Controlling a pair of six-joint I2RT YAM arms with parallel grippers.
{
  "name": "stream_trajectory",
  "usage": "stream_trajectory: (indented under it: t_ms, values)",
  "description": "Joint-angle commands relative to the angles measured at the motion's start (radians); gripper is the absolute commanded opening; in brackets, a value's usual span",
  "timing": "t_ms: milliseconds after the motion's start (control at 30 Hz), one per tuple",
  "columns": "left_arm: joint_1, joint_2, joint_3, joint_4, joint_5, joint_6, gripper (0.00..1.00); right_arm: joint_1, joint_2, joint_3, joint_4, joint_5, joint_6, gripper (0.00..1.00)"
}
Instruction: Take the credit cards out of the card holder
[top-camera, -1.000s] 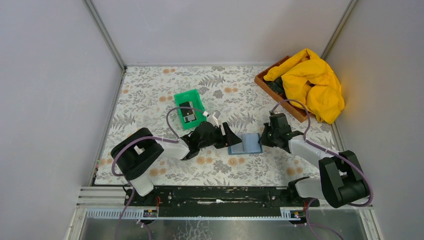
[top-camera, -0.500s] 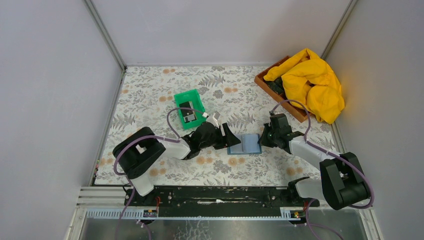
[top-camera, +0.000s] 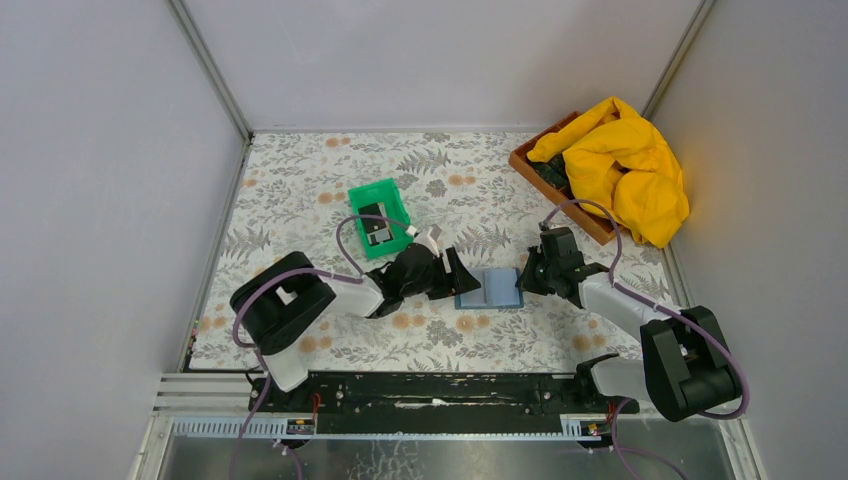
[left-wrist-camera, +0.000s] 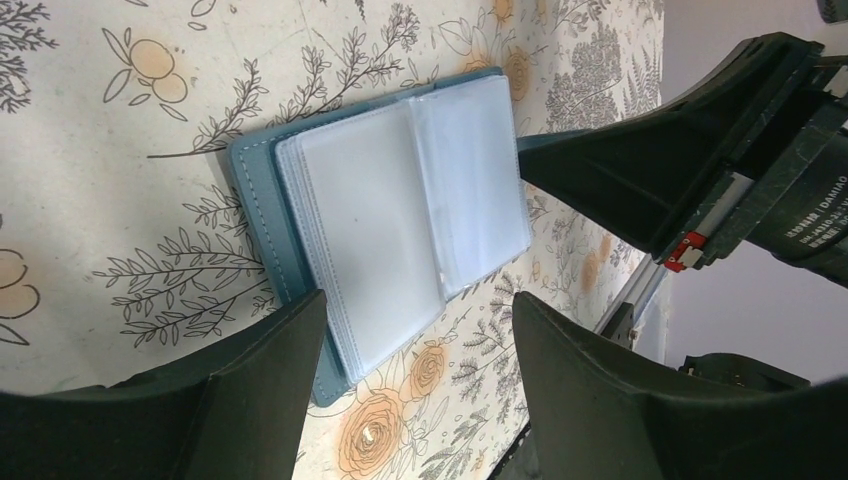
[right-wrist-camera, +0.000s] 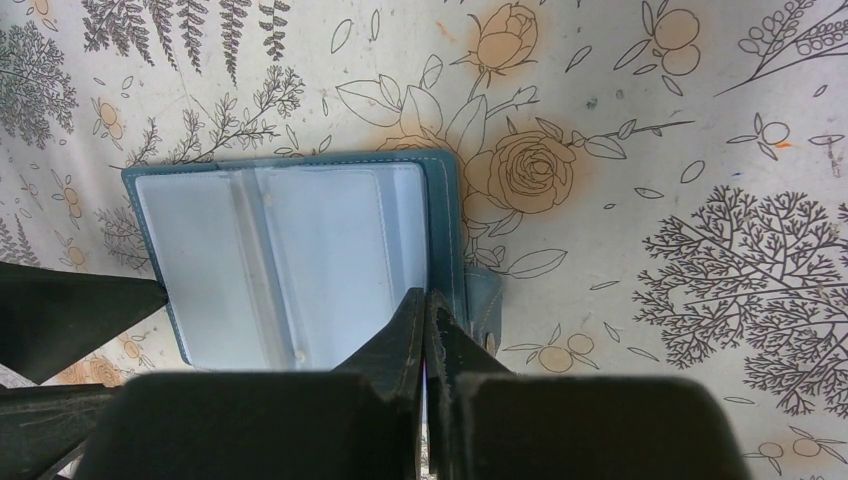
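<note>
On the floral table (left-wrist-camera: 100, 200), the card holder (left-wrist-camera: 390, 215) shows glossy sleeves (left-wrist-camera: 470, 170).

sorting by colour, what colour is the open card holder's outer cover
Steel blue, with paler stitching along the edge; the card holder shows best in the left wrist view.

Stitched, matt blue card holder (left-wrist-camera: 262, 200) — glossy clear plastic sleeves (left-wrist-camera: 400, 215) inside.

Bright even light, soft shadows, sharp
</note>
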Motion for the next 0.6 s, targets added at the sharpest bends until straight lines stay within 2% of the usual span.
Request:
stream_trajectory:
  t_ms: [0,567]
  values:
    - [0.004,0.029,0.036,0.012,-0.008,0.022,0.76,0.000,-0.023,-0.003,-0.007,-0.019,-0.004,0.00]
    - [0.004,0.025,0.085,-0.003,0.038,0.034,0.76,0.000,-0.004,-0.025,0.014,-0.024,-0.003,0.00]
